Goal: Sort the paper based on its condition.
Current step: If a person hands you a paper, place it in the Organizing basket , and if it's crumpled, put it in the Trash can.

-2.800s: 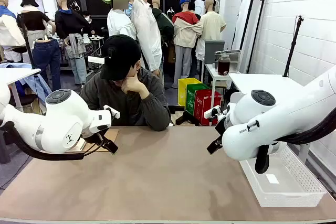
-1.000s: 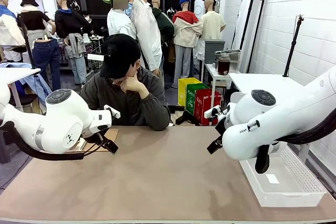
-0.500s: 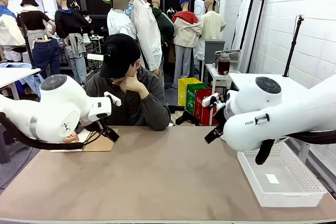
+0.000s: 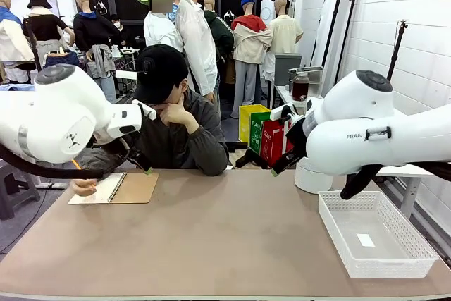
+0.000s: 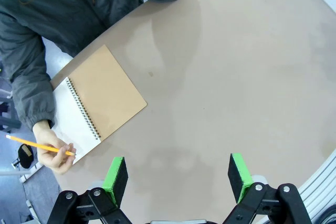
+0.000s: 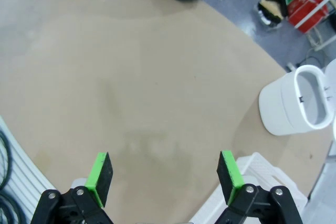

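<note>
No loose sheet of paper is in view. A spiral notebook lies open at the table's far left, brown cover folded out, white page bare. A person's hand rests on that page holding a yellow pencil. My left gripper hangs open high above the table, right of the notebook, with nothing between its green pads. My right gripper is also open, raised over the table's right half, holding nothing.
A white mesh tray stands at the right edge with a small white tag in it. A white bin with an open lid sits behind the tray. The person leans on the far edge, one elbow on the table.
Both arms have lifted up and back from low over the table. The notebook, earlier partly hidden behind my left arm, now shows whole, with the person's hand and pencil on its page.
</note>
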Motion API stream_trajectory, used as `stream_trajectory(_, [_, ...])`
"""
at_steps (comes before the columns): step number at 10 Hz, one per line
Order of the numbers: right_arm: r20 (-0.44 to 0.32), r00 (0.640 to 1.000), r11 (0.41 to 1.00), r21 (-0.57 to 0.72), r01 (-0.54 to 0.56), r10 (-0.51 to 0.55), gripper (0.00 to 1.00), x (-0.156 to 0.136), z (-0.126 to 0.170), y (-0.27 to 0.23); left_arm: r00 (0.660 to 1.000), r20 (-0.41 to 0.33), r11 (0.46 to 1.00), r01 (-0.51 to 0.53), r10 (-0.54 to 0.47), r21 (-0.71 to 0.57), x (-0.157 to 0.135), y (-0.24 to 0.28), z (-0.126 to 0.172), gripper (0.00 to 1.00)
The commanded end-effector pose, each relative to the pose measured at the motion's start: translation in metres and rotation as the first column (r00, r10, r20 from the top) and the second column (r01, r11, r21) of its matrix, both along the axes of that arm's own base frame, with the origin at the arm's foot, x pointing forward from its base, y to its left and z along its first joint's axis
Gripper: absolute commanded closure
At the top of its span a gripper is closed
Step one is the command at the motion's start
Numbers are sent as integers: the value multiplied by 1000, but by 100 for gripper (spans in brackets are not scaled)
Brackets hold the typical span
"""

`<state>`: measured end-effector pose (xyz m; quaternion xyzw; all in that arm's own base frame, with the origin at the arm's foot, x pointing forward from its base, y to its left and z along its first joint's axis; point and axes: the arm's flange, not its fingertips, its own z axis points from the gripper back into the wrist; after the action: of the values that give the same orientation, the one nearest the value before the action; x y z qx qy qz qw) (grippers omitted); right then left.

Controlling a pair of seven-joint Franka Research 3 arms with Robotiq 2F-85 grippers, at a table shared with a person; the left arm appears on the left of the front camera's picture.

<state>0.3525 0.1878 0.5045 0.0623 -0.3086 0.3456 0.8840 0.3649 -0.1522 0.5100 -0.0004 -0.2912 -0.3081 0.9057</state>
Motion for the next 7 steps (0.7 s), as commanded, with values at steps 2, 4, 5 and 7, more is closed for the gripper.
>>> stream_trajectory(2, [9,999,999,18,-46,46,0,-8,24,-14,1000,-14,1000,-9,9,-8,-15,9,32,0])
stream_trajectory(4, [38,998,998,21,-58,57,0,-14,41,-21,1000,-6,1000,4,-4,-20,-24,17,45,0])
stream_trajectory(5, [47,996,997,39,-72,70,0,-16,48,-25,1000,2,999,24,-24,-45,-29,23,51,0])
stream_trajectory(7, [59,994,992,75,-97,93,0,-20,54,-31,999,3,997,40,-40,-69,-32,32,57,0])
